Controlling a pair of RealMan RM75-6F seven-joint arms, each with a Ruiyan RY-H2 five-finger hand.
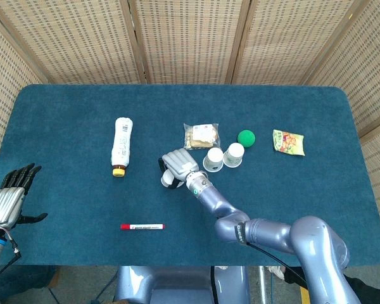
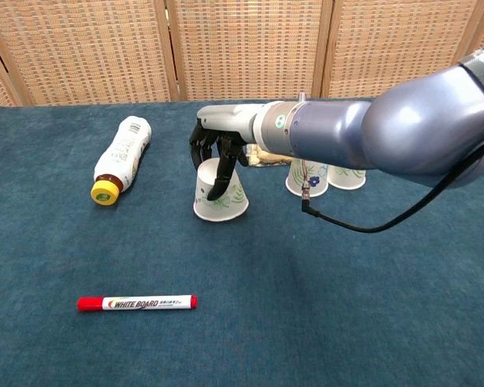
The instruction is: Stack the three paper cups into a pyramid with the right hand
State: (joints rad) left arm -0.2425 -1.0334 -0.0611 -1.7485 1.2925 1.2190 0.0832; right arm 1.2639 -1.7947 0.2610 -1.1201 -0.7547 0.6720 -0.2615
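Note:
Three white paper cups with flower prints stand upside down on the blue table. Two of them sit side by side right of the middle. The third cup stands apart to their left and leans slightly. My right hand comes down over this third cup, with its fingers curled around the cup's upper part, and grips it. In the head view the right hand hides most of that cup. My left hand is held open above the table's left front part, holding nothing.
A white bottle with a yellow cap lies at the left. A red marker lies near the front. Behind the cups lie a clear snack packet, a green ball and a yellow-green bag.

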